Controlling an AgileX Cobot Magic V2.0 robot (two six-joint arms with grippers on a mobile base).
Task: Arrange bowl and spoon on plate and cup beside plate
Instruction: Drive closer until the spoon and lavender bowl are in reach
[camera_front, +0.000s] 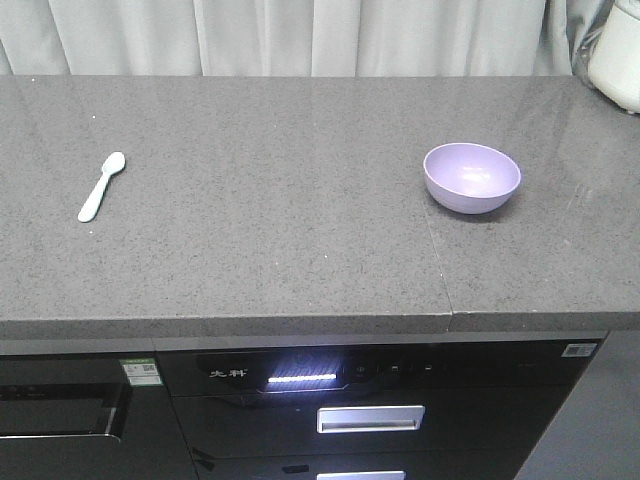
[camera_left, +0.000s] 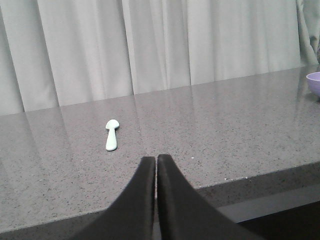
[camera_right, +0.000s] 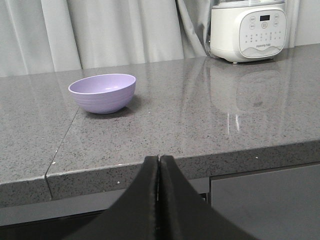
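Here, on a grey speckled countertop (camera_front: 270, 200), the lavender bowl (camera_front: 472, 177) stands upright toward the right side, its glossy inside showing nothing but its own colour. The pale mint spoon (camera_front: 102, 186) lies flat well apart from it at the far left, head pointing away toward the pale curtain (camera_front: 300, 35) and handle angled back toward the counter's front edge.

The left gripper (camera_left: 156, 158) hangs off the counter's front edge with its two dark fingers drawn narrow, only a sliver of light between them and nothing held. The right gripper (camera_right: 159, 157) sits likewise in front of the edge, fingers pressed together on nothing.

Only the front view takes in both items whole at once, along with the dark cabinet front below, its lit control panel (camera_front: 300, 379) and a silver drawer handle (camera_front: 370, 418). The left wrist view shows the spoon (camera_left: 111, 134) ahead and slightly left of the fingers, with just a slice of the bowl (camera_left: 314, 82) at its right border. The right wrist view shows the bowl (camera_right: 102, 92) ahead and to the left, beside a seam (camera_right: 62, 142) in the stone. It also shows most of the white appliance (camera_right: 248, 30) with its button panel, which the front view clips at the top right corner (camera_front: 618, 55).
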